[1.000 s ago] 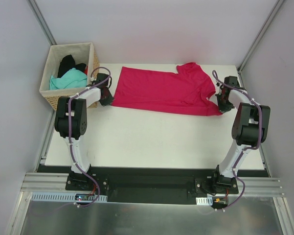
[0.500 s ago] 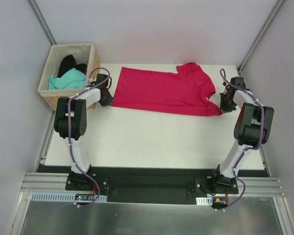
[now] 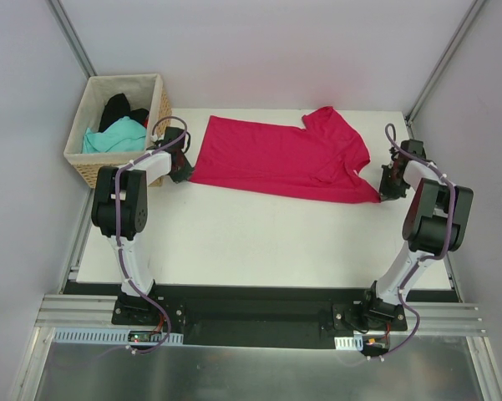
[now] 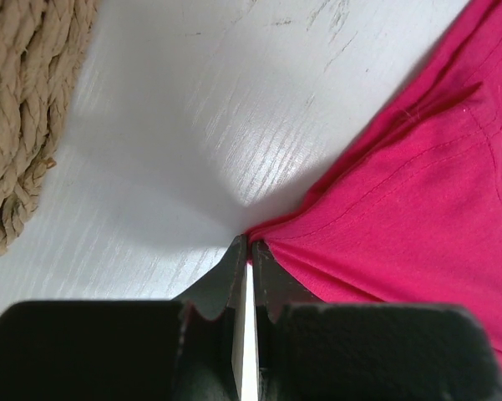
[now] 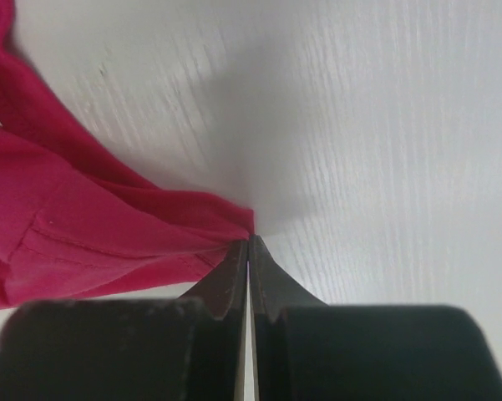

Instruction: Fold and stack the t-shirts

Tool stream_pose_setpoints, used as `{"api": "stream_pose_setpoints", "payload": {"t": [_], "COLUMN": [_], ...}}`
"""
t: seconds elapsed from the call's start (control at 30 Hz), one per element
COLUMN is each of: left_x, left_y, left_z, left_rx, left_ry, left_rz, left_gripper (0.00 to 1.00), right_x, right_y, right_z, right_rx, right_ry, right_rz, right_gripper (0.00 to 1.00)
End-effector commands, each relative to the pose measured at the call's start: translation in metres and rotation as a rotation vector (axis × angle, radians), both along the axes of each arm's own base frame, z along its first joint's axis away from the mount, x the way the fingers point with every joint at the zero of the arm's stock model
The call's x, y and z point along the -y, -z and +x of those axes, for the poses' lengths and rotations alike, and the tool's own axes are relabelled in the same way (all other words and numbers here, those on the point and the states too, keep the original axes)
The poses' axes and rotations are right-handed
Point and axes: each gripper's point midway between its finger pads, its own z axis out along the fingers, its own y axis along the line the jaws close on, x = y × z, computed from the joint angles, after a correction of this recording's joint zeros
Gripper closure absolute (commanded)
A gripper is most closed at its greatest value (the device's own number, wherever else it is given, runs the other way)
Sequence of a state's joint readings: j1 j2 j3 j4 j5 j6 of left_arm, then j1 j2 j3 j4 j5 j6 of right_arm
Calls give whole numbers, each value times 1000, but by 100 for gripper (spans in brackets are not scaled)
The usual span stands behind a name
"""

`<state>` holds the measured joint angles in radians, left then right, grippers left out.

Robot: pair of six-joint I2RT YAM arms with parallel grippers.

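Observation:
A crimson-pink t-shirt lies spread across the far half of the white table. My left gripper is shut on the shirt's near left corner, low on the table beside the basket. My right gripper is shut on the shirt's near right corner, pulling it to a point. A teal t-shirt and a black t-shirt lie bunched in the basket.
A woven wicker basket with pale lining stands at the far left corner; its weave shows in the left wrist view. Grey walls and metal posts close in the table on three sides.
My right gripper has barely moved, still holding the shirt's right corner. My left gripper has stayed at the left corner. The shirt lies almost as before.

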<state>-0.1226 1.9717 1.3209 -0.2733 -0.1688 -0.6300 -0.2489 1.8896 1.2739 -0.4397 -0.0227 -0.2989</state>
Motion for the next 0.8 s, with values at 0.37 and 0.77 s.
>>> {"api": "stream_pose_setpoints", "payload": {"t": [0.37, 0.77], "left_x": [-35, -22], "left_y": [0, 0], "left_z": [-22, -57], "left_rx": [-57, -48], "left_ry": [-69, -166], "left_rz": [119, 123], "left_gripper": [100, 100], "right_x": [31, 45], "right_y": [-25, -38], "right_z": [-8, -9], "right_rx": [37, -5], "right_ry": [15, 83], "right_rz": [-131, -149], "right_gripper": [99, 99]}}
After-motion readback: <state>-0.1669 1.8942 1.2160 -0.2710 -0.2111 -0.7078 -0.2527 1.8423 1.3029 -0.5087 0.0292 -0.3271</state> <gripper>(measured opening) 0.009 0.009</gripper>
